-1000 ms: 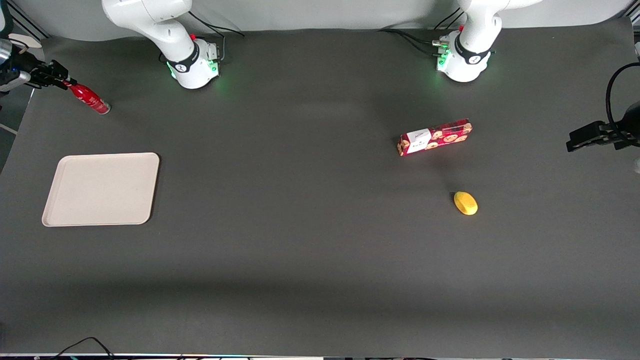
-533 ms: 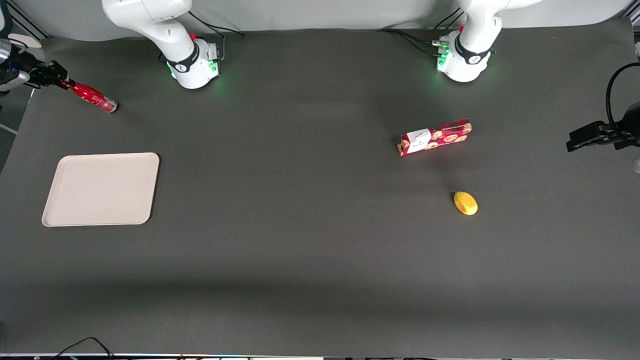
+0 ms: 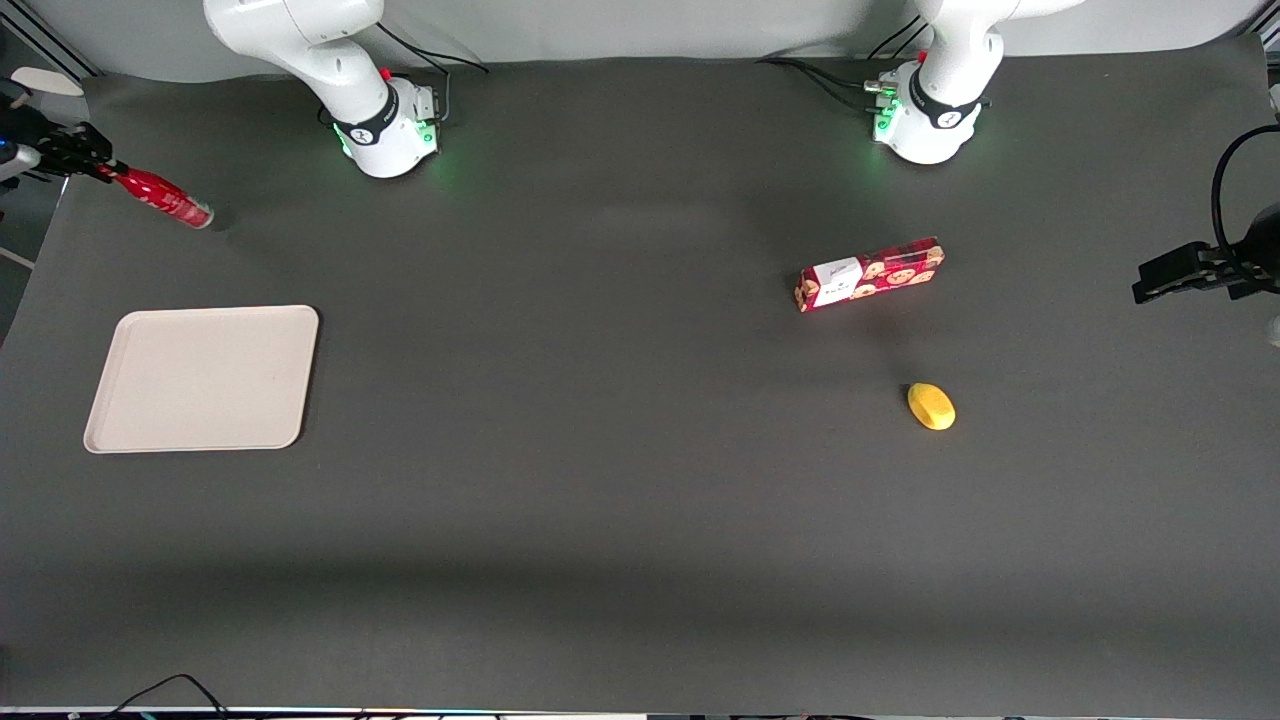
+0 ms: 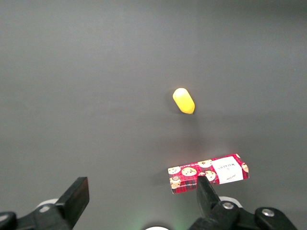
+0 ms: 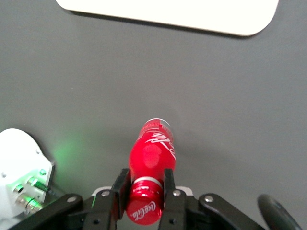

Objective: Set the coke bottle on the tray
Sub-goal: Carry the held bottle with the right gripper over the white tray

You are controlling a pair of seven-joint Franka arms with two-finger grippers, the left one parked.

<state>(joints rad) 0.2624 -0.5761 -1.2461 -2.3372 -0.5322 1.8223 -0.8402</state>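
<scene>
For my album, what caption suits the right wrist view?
The claw grips the coke bottle by its neck above the table, the tray empty.

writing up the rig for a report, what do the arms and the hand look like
Both arms are glossy white with rounded shells, a black band near each base, green lights glowing there and black cables trailing off. The working arm's hand is black, with two flat fingers on a bolted black body; it sits at the working arm's end of the table.
</scene>
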